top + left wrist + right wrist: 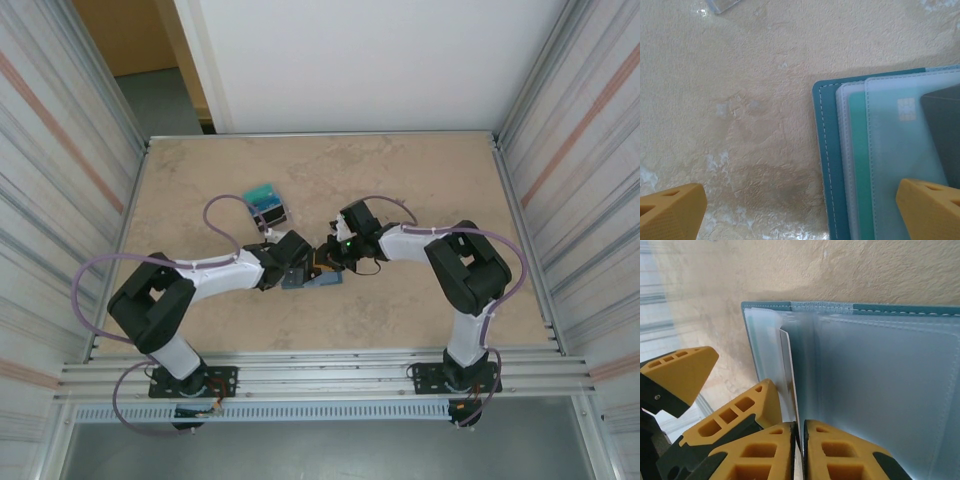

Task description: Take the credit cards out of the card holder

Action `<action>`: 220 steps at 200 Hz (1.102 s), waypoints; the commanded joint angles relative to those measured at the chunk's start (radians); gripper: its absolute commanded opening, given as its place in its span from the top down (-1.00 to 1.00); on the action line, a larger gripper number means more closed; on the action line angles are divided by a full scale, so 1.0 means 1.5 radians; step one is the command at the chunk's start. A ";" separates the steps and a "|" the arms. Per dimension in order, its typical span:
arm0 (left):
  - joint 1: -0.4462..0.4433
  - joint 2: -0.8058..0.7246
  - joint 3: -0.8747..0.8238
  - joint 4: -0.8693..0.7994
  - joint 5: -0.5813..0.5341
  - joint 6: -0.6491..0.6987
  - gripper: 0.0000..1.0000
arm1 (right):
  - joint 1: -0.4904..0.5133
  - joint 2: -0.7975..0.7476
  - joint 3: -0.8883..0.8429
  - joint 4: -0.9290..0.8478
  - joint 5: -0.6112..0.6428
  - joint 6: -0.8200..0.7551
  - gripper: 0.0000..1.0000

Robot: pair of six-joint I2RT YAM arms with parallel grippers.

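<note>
"Gripping anything just then, were you?"

"My right hand (799, 429) was clenched on a thin pale card (788, 365), seen edge-on from that wrist, standing up out of a slot by the fold of the card holder (880, 390). The card stood upright between my two yellow fingertips, which pressed together on its lower edge. I took it for a credit card, though at that angle I could not see its face."

"And the other hand?"

"My left hand (800, 207) was released, its fingers (930, 210) spread wide. One fingertip hung over the holder's frosted pockets, the other over bare bench (740, 100) just beside the holder. From the right wrist those two tips showed next to my clenched ones, the nearer of them at the holder's end panel."

"Where did the holder lie?"

"Open and flat on the bench, a little nearer to me than the middle, under both hands, which met over it almost nose to nose. From the left wrist I saw its blue-green stitched edge, with clear pockets stepped one over another, and a teal-green card (857, 150) tucked inside one of them."

"Any cards out of it?"

"A small pile of credit cards (267, 203) lay on the bench farther back and to the left, well apart from the holder: a teal card on the far side, dark ones with pale marks on the side toward me."
</note>
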 commanded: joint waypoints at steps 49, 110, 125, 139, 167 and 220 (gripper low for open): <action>0.001 -0.015 -0.019 -0.051 0.009 -0.011 -0.97 | -0.014 -0.048 0.032 -0.133 0.068 -0.076 0.88; 0.001 -0.117 -0.006 -0.073 0.006 -0.010 -0.97 | -0.027 -0.139 0.043 -0.204 0.123 -0.128 0.91; 0.002 -0.147 0.004 -0.074 0.009 -0.010 -0.97 | -0.027 -0.164 0.034 -0.190 0.128 -0.127 0.93; 0.010 -0.178 0.013 -0.064 0.023 -0.006 -0.97 | -0.028 -0.187 0.022 -0.166 0.129 -0.124 0.94; 0.045 -0.240 0.013 0.010 0.109 0.008 -0.97 | -0.030 -0.221 -0.007 -0.071 0.103 -0.108 0.97; 0.118 -0.320 -0.025 0.207 0.324 -0.021 -0.90 | -0.052 -0.210 -0.022 0.159 -0.034 -0.009 0.97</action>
